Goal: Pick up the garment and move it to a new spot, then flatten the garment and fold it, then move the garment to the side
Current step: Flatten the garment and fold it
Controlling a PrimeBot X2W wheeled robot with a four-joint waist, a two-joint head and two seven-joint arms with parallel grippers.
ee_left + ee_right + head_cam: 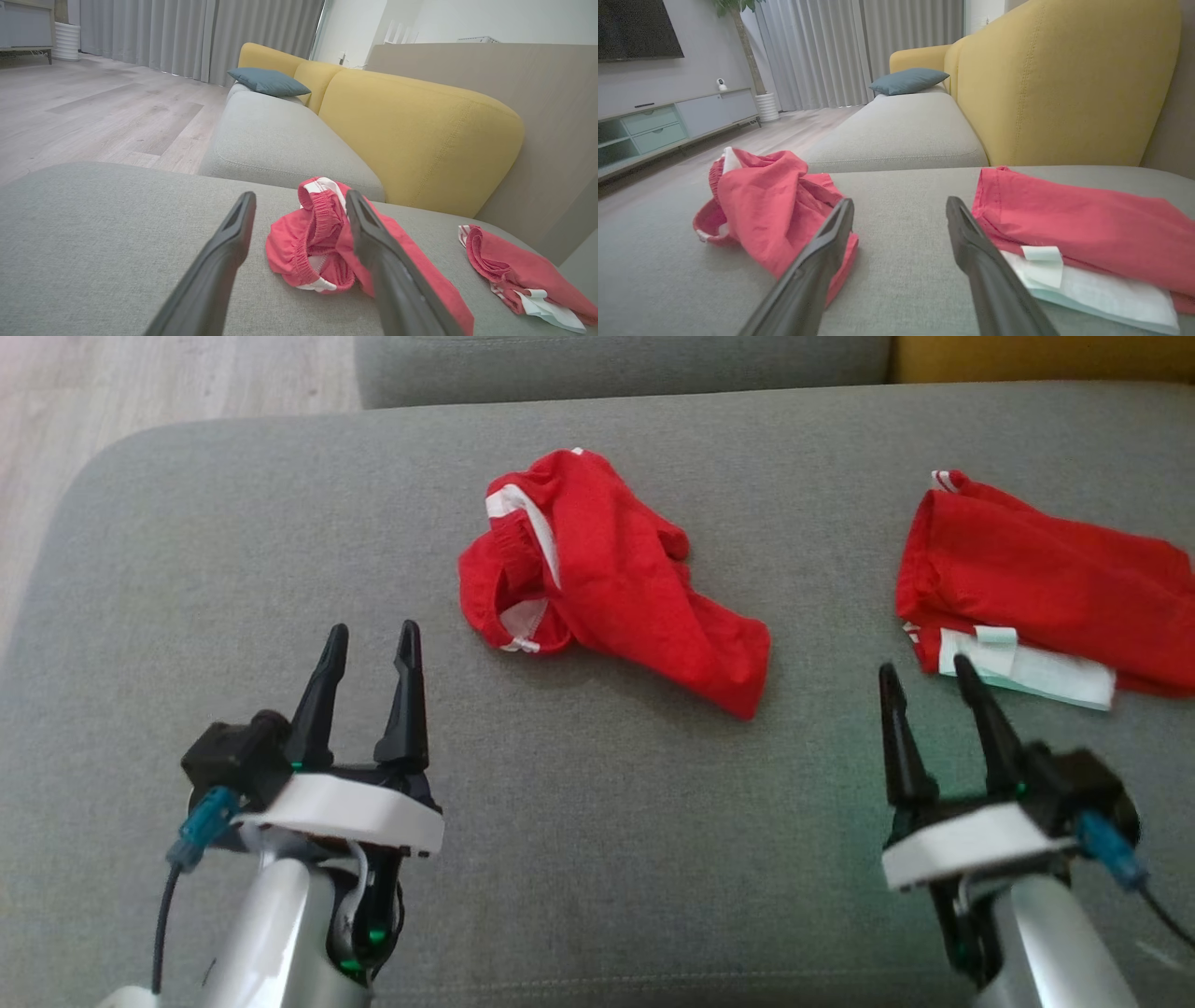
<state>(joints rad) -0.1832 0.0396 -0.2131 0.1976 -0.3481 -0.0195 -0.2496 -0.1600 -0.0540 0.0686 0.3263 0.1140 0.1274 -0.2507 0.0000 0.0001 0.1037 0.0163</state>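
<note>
A crumpled red garment with white trim lies in a heap at the middle of the grey cushion; it also shows as the red garment in the left wrist view and the red garment in the right wrist view. My left gripper hovers open at the lower left, short of the heap and to its left. My right gripper stands open at the lower right, its fingertips just in front of a second red garment. Nothing is between either pair of fingers.
A second red garment, folded flat with a white lining and label showing, lies at the cushion's right side, also seen as the folded garment. Yellow sofa backrests rise behind. A blue pillow rests farther along. Wooden floor lies beyond the cushion's left edge.
</note>
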